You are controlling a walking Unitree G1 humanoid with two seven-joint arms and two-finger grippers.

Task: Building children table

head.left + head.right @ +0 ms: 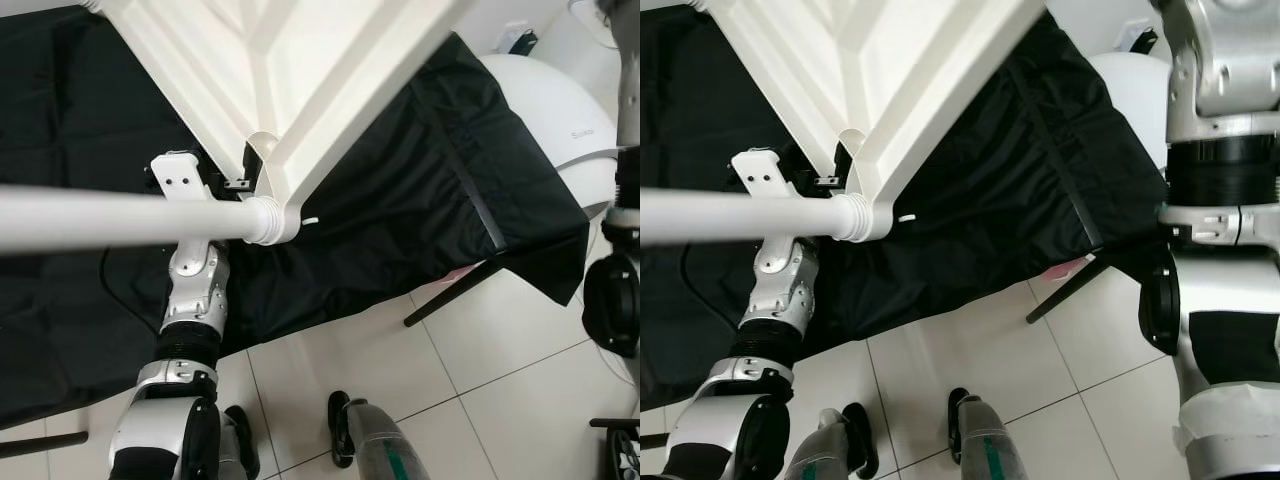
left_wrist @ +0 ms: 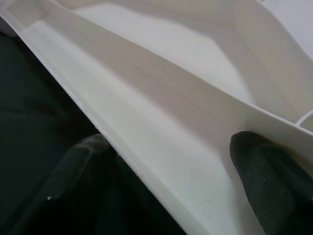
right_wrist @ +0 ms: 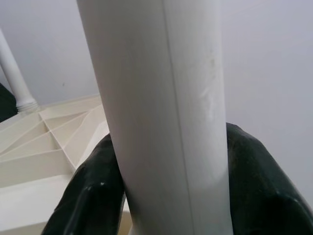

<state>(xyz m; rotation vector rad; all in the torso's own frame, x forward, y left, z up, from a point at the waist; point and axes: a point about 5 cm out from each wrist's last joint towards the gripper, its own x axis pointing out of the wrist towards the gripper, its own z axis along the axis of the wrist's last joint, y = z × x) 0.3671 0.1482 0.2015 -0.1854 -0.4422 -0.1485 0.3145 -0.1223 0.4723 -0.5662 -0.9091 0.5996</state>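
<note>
Left gripper [image 2: 176, 191] is clamped on the rim of the white tabletop [image 1: 290, 60], one black finger [image 2: 269, 181] inside the ribbed underside and the other [image 2: 73, 186] outside against the dark cloth. Right gripper [image 3: 171, 181] is closed around a white table leg [image 3: 156, 98], a finger pressed to each side of the tube.

Largest in the head views is the black cloth [image 1: 420, 200] draped over a low table, whose dark leg [image 1: 455, 295] slants down to the white tiled floor [image 1: 480, 380]. Above the cloth the tabletop is held upside down and tilted, its ribs showing, one corner pointing down toward the robot. At that corner another white leg [image 1: 110, 215] sits in the socket [image 1: 268, 220] and runs out sideways to the robot's left. The left arm [image 1: 195, 290] rises from below to just behind that joint. A white rounded object [image 1: 560, 110] stands beyond the cloth on the right. A black cable [image 1: 115, 290] lies on the cloth near the left arm.
</note>
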